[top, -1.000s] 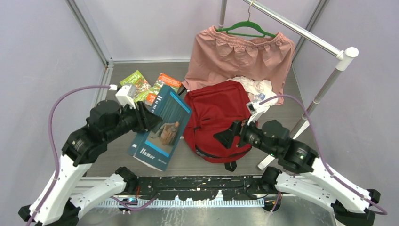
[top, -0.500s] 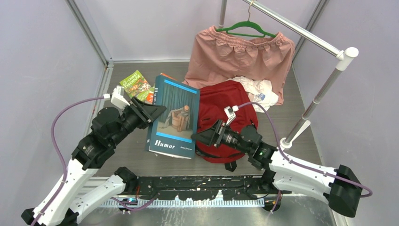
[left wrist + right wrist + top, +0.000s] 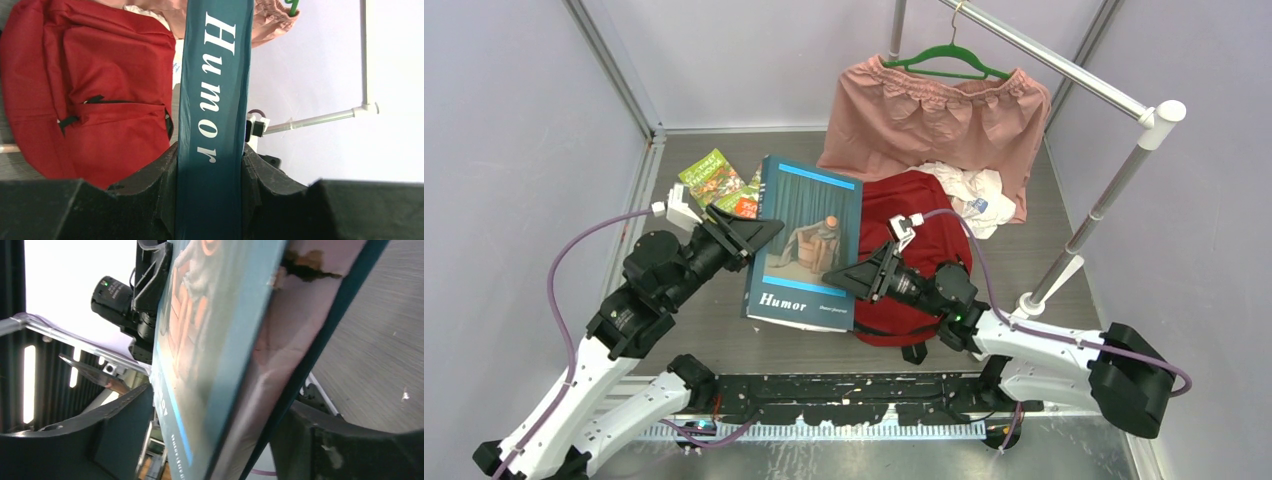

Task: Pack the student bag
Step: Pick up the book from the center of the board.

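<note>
L gripper (image 3: 759,231): your left arm's jaws are set narrow and clamped on the spine of the book (image 3: 809,235). The wrist view reads "Humor" on the spine.
Book: teal cover, lifted off the table (image 3: 724,335), tilted, front cover facing up. It covers the bag's left side from above.
R gripper (image 3: 836,277): your right arm's jaws are spread wide and straddle the book's right edge. No pinch visible; can't tell if a pad touches.
Student bag (image 3: 939,240): dark red w/ black zip trim, lying flat on the table, right of centre. Near end is under the R arm.
Far side: pink garment (image 3: 934,115) on green hanger (image 3: 944,62); white cloth (image 3: 969,185) at the bag's far-right corner.
Far left: small colourful books (image 3: 714,178) flat on the table, beyond the L gripper.
</note>
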`<state>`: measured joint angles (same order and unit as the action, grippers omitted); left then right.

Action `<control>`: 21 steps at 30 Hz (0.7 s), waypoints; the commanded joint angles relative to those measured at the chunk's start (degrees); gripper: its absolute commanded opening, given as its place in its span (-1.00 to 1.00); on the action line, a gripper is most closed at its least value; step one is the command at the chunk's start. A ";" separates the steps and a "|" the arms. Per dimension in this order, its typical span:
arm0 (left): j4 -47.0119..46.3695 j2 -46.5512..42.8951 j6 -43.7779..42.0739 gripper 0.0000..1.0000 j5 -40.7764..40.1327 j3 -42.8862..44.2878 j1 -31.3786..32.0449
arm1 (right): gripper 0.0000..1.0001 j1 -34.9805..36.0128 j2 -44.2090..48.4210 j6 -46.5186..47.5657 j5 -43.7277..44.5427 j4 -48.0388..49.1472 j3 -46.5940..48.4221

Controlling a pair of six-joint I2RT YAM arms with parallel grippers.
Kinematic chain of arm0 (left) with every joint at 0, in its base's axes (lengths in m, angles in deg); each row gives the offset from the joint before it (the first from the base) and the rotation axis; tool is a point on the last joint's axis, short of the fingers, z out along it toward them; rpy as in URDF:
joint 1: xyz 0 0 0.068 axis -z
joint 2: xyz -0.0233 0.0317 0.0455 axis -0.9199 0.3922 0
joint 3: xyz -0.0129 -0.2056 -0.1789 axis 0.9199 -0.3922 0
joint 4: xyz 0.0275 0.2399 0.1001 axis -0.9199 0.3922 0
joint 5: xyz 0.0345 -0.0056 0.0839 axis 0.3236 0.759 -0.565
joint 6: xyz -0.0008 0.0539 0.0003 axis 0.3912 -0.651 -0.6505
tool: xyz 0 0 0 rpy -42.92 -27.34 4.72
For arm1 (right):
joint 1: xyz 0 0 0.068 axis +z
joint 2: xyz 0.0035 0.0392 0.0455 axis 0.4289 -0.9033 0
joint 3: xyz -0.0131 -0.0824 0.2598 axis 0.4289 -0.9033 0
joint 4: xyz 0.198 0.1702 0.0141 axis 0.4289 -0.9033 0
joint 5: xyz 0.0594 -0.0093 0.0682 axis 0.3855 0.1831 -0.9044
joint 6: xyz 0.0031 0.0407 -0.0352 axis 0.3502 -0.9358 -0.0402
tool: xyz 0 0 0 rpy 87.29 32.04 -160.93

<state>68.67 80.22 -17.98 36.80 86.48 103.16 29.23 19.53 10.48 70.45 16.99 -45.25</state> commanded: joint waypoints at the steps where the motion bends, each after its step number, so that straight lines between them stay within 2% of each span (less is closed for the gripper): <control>1: -7.25 0.50 2.01 -0.70 0.58 -0.83 0.00 | 0.37 0.00 1.38 -2.55 -2.69 2.27 6.16; 4: -6.23 1.83 0.65 -0.45 0.90 -1.11 -0.03 | -0.21 0.03 6.34 1.04 -1.99 -13.53 9.82; 6: -5.73 2.70 -1.62 -0.22 2.14 -1.13 0.01 | -0.48 -0.02 11.41 6.63 1.70 -27.47 12.27; 9: -1.66 4.58 -8.09 0.07 1.75 1.76 -0.04 | -0.76 0.02 19.43 15.82 10.50 -51.72 16.75; 12: 6.45 7.25 -17.34 0.29 -1.80 5.79 -0.04 | -0.96 -0.12 23.03 24.88 18.97 -76.64 24.28; 15: 7.70 10.32 -28.16 0.41 0.23 5.50 0.01 | -0.99 -0.06 22.85 28.87 27.39 -97.25 31.55; 18: 4.76 14.89 -36.24 0.48 8.76 2.69 1.71 | -0.99 -0.08 23.90 29.15 33.21 -111.48 36.29; 21: 4.17 20.80 -43.70 0.52 4.43 2.46 9.30 | -0.99 -0.13 27.09 27.29 36.29 -120.56 39.44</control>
<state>73.15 95.48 -46.29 40.55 89.56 105.54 29.23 43.29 35.48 96.94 -82.00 -10.95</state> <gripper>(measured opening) 0.750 0.150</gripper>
